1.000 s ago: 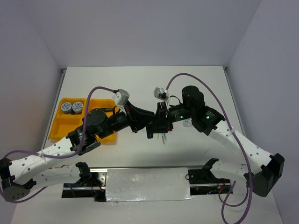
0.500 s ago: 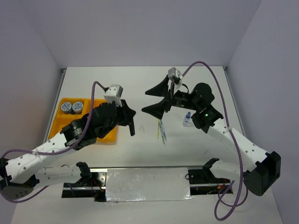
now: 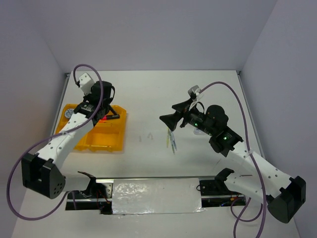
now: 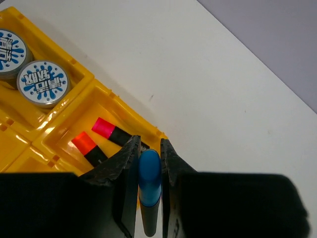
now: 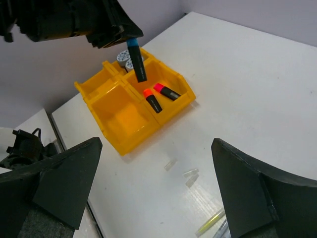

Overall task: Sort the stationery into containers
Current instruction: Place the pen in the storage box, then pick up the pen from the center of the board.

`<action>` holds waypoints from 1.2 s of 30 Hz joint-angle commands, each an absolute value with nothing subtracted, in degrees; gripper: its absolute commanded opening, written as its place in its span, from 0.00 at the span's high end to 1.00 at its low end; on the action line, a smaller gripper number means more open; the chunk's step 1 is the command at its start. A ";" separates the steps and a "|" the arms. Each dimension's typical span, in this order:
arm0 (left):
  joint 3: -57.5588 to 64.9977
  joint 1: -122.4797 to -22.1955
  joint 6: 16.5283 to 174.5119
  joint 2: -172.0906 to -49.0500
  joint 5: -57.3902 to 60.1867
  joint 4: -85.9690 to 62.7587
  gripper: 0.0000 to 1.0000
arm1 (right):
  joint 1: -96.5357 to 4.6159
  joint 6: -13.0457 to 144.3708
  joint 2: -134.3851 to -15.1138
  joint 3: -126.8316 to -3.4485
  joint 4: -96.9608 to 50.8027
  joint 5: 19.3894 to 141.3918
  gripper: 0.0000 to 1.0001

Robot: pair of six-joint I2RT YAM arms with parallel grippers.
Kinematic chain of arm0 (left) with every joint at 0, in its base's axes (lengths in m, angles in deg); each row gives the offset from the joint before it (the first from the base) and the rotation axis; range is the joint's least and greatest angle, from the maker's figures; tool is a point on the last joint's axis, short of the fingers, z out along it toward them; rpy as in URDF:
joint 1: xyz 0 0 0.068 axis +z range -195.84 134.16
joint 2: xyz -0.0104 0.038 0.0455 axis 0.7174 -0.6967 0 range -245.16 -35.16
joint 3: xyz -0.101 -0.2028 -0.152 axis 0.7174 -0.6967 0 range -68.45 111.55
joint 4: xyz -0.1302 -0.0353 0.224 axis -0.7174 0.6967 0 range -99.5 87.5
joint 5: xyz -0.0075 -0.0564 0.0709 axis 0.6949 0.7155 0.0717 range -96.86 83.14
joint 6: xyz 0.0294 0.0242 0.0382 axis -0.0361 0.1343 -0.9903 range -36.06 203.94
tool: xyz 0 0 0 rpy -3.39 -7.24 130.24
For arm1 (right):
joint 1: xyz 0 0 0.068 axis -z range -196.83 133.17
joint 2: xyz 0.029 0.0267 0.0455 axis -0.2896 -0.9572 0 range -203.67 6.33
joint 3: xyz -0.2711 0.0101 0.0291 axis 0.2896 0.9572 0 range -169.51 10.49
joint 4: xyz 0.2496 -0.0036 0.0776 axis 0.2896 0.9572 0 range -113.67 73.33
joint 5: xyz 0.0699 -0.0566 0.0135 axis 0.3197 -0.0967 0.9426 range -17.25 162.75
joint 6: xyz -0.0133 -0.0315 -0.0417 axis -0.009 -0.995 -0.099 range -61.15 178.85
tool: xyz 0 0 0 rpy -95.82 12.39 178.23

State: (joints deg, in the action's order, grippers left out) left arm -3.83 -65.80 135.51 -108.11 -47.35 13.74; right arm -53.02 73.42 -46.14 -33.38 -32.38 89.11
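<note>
Gripping the blue-capped marker [image 4: 149, 173] narrowly, the left gripper [image 4: 148, 148] is hanging over the tray's [image 3: 106, 141] two-o'clock compartment to join the pink and orange markers [image 4: 106, 130]. At the centre of the top view the right gripper's [image 3: 171, 113] jaws are standing wide and empty.

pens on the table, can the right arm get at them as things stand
Probably yes: the right gripper hangs open near the pens, with nothing between them or lying on top of them.
</note>
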 commanded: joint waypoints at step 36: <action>0.54 -68.51 119.40 -103.81 -26.16 22.75 0.01 | -58.93 86.44 -69.51 -42.68 0.93 53.33 0.46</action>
